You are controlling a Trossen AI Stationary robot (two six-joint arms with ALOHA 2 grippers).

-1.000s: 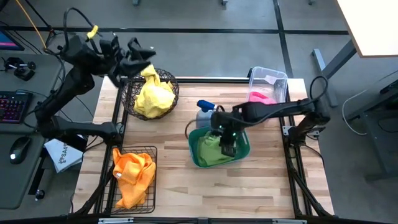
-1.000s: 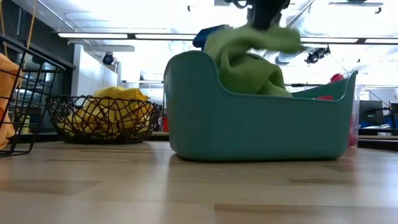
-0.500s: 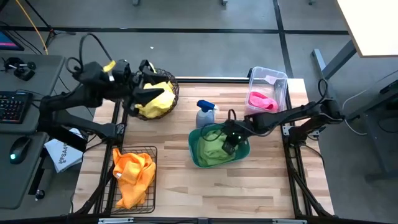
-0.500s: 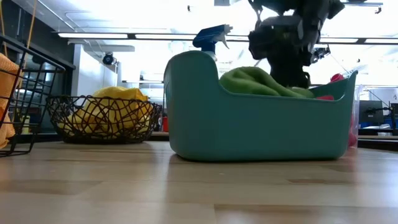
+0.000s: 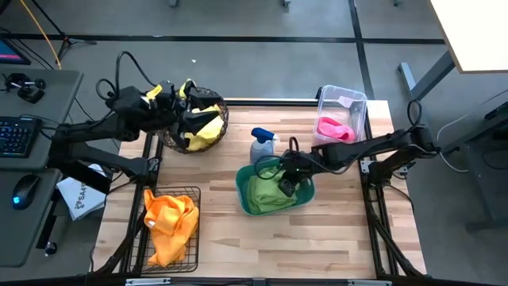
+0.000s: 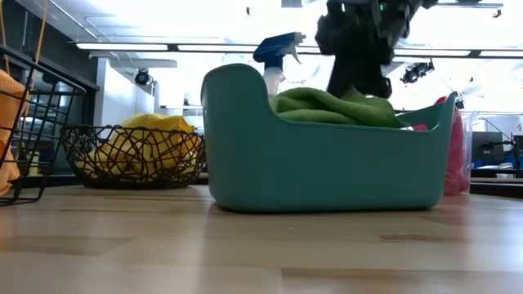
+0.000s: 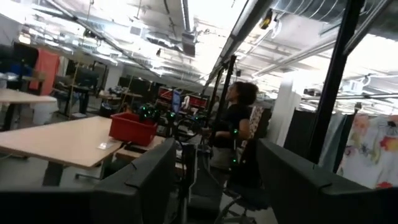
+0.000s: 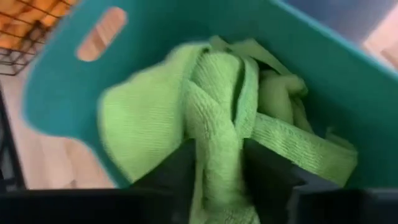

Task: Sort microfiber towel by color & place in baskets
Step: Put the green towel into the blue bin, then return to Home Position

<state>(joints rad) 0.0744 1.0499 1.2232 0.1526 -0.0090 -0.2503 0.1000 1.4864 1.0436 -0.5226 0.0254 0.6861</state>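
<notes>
The right end effector (image 5: 286, 184) was down inside the teal tub (image 5: 246, 200) mid-bench, fingers (image 8: 177, 171) parted a bit with a fold of the lime green towel (image 5: 268, 193) running between them; can't tell if it was really gripped. The left end effector (image 5: 193, 121) sat over the round wire basket (image 5: 169, 140) at the far left with the yellow towel (image 5: 208, 131), fingers spread and empty. Orange towel (image 5: 168, 222) was in the black wire basket (image 5: 190, 258) near left, pink towel (image 5: 334, 128) in the clear bin (image 5: 355, 101) far right.
</notes>
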